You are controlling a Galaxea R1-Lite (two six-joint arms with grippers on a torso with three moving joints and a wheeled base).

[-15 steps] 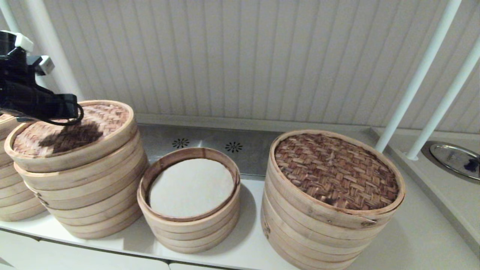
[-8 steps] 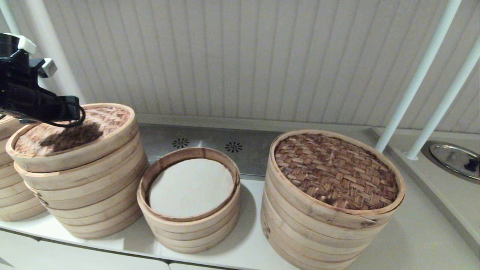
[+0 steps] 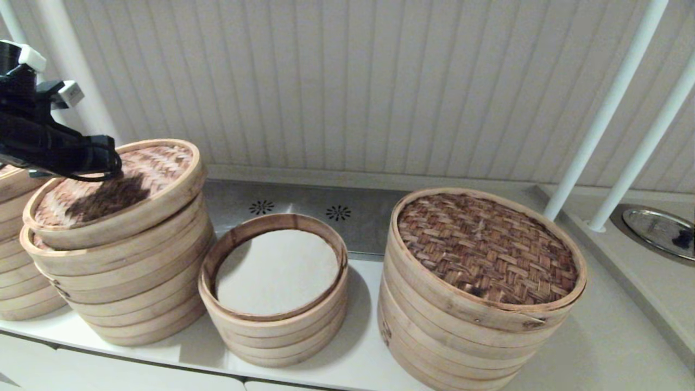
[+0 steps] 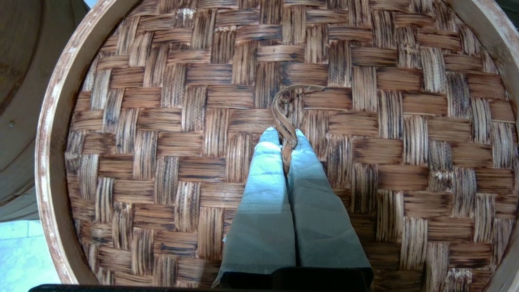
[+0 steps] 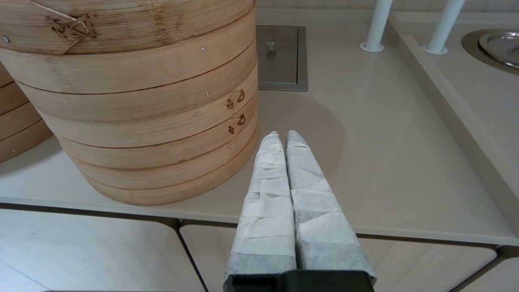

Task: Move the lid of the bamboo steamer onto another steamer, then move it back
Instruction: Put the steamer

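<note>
The bamboo steamer lid [image 3: 157, 163], reddish-brown weave in a pale rim, rests tilted on the medium-wide steamer stack [image 3: 130, 282] at the left. Its far right edge is raised, and the stack's own woven top is hidden beneath it. My left gripper [image 3: 108, 163] is shut on the lid's small loop handle [image 4: 284, 117]; in the left wrist view the left gripper [image 4: 287, 136] pinches the loop at the centre of the weave. The narrowest steamer [image 3: 274, 326] stands uncovered in the middle, showing a white liner. My right gripper [image 5: 279, 136] is shut and empty over the counter's front edge.
The widest stack with dark-brown weave [image 3: 486, 247] stands at the right, close beside my right gripper. Another bamboo stack [image 3: 16, 293] sits at the far left. Two white poles [image 3: 608, 108] and a metal dish [image 3: 657, 231] are at the back right.
The lid has tilted and shifted slightly right, still held by my left gripper. The right arm has not moved.
</note>
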